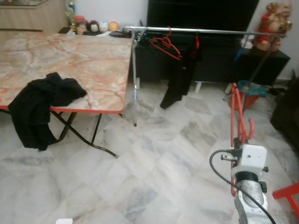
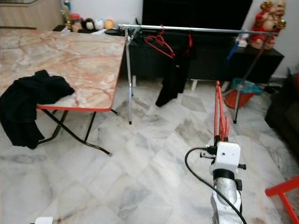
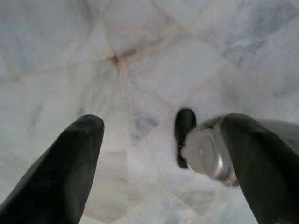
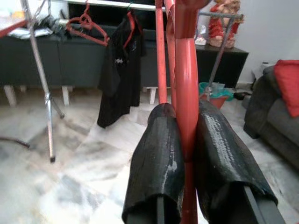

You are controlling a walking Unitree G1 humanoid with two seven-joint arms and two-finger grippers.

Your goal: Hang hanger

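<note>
While the right tool [image 4: 184,140] pinches the red hanger [image 1: 237,116], carry it upright, shoulder end first, toward the rail [image 1: 205,31]; the left tool [image 3: 154,154] hangs wide open.

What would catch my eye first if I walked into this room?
Likely the red hanger clamped in the robot's right gripper, held upright toward the metal clothes rail. A black garment already hangs there, and black clothing spills off the marble-patterned table on the left.

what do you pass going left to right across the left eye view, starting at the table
black garment draped over the table edge → empty red hanger on the rail → hanging black shirt → red hanger held upright in the right end effector
</note>
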